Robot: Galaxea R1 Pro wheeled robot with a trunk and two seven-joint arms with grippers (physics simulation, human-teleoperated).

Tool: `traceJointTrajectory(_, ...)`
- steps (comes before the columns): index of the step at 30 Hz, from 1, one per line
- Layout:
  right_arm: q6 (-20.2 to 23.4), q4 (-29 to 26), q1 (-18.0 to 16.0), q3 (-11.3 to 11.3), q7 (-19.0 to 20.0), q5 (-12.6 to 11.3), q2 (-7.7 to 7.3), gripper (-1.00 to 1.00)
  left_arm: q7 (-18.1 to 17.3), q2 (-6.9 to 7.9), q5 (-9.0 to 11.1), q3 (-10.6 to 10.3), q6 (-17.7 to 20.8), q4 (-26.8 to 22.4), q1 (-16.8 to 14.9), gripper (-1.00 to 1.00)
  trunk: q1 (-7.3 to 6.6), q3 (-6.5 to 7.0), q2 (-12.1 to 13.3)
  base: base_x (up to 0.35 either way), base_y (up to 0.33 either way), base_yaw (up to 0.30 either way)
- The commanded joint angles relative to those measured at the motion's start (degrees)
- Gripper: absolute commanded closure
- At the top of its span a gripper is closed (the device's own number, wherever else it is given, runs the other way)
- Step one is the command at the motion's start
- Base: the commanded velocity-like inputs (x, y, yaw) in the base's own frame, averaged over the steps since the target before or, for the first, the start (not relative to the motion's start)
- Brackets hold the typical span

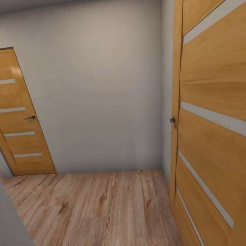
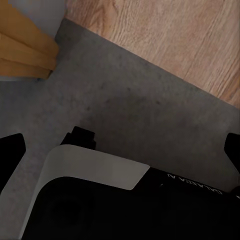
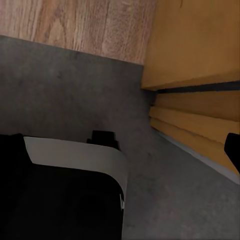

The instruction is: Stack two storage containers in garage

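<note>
The storage containers are out of view. My left gripper [image 2: 120, 150] is open, its black fingertips [image 2: 11, 150] at the two edges of the left wrist view with nothing between them. Beneath it lie dark grey concrete floor [image 2: 125, 95] and my own black and white base [image 2: 95, 195]. My right gripper [image 3: 120, 150] also stands open and empty, one fingertip [image 3: 233, 150] showing over the same concrete floor [image 3: 60, 85]. The concrete meets light wood planks [image 2: 170, 40] just ahead.
In the head view, a small hallway with a wood plank floor [image 1: 95, 214] ends at a white wall [image 1: 100, 95]. A closed wooden door [image 1: 15, 112] stands at the left. An open wooden door [image 1: 222, 127] is close on the right. A wall edge [image 1: 13, 234] is near at lower left.
</note>
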Motion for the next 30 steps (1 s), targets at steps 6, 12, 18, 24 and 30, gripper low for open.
traceJointTrajectory(6,-0.21,0.18,-0.08,0.42,-0.22,-0.03,0.06,-1.00,0.14,-0.12,0.41,-0.38,0.14,-0.01,-0.04,-1.00,0.00,-0.06,-0.04,0.067,0.138,0.000)
traceJointTrajectory(12,-0.20,0.18,-0.08,0.42,-0.19,-0.03,0.05,-1.00,0.14,-0.16,0.41,-0.38,0.13,-0.01,-0.04,-1.00,0.00,-0.06,-0.04,0.023,0.057,0.000)
traceJointTrajectory(18,-0.23,0.18,-0.08,0.42,-0.21,-0.03,0.12,-1.00,0.14,-0.17,0.41,-0.38,0.13,-0.01,-0.04,-1.00,0.00,-0.06,-0.04,0.021,0.003,0.000)
traceJointTrajectory(24,-0.28,0.18,-0.08,0.42,-0.23,-0.03,0.14,-1.00,0.14,-0.02,0.41,-0.38,0.21,-0.01,-0.04,-1.00,0.00,-0.06,-0.04,0.255,0.000,0.000)
traceJointTrajectory(30,-0.28,0.18,-0.08,0.42,-0.20,-0.03,0.14,-1.00,0.14,0.00,0.41,-0.38,0.22,-0.01,-0.04,-1.00,0.00,-0.06,-0.04,0.314,0.000,0.000)
